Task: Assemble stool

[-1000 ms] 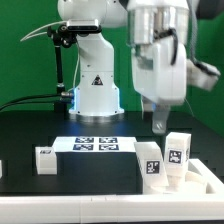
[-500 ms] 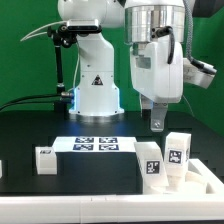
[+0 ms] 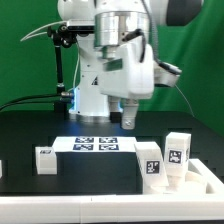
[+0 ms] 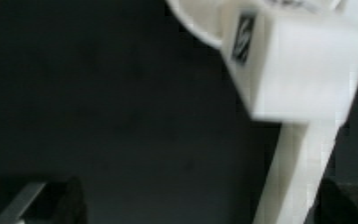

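Your claw (image 3: 122,117) hangs wide open, holding nothing. The stool leg (image 3: 151,162) nearest it looks light, rigid, slick plastic: pinch across its flat sides.

No readable text; coded tags on legs (image 3: 178,150) and marker board (image 3: 63,145)

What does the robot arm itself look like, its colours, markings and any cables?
The glossy white arm is built of rounded housings with dark sections at some joints. Its base bears a black triangular warning sticker, with a blue glow beside it. Thin black cables run off toward the exterior view's left. At the wrist sits a blocky, pale grey-white gripper with two short pale grey fingers.
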